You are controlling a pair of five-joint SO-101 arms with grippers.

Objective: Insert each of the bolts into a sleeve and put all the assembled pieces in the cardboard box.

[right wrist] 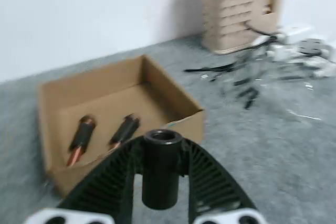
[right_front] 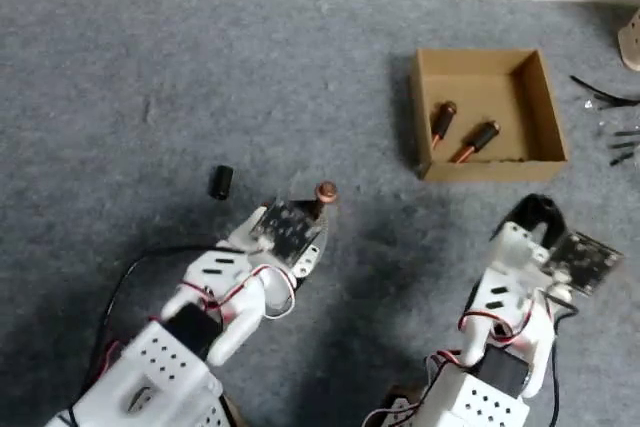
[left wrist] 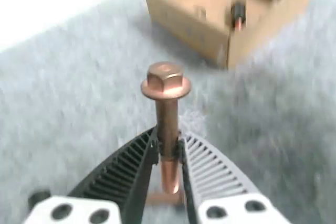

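Left claw (left wrist: 168,141): clenched on the bolt (left wrist: 167,107). We see its fingers pinching the shank, with the hex head standing out past the tips.
Bolt, place: in the high view it sits at the left claw (right_front: 318,205), its head (right_front: 326,191) aimed toward 1 o'clock — well apart from the box.
Right claw (right wrist: 161,150): grasping a black sleeve (right wrist: 160,177), whose open end shows between the fingers.
Right claw, place: in the high view it (right_front: 535,217) lies near the box, at about 5 o'clock from it.
Box (right_front: 500,87): open cardboard, at 2 o'clock on the surface (right_front: 150,67).
Pieces: two assembled ones lie in the box — one (right_front: 442,122) toward its 9 o'clock wall, the other (right_front: 478,140) beside it, nearer 6 o'clock. Both are tilted with their black ends toward 1 o'clock.
Loose sleeve (right_front: 221,183): it lies on the grey surface, at 9 o'clock from the left claw and apart from it.
Cables (right_front: 612,132): we see thin dark bits at 3 o'clock from the box, at the edge.
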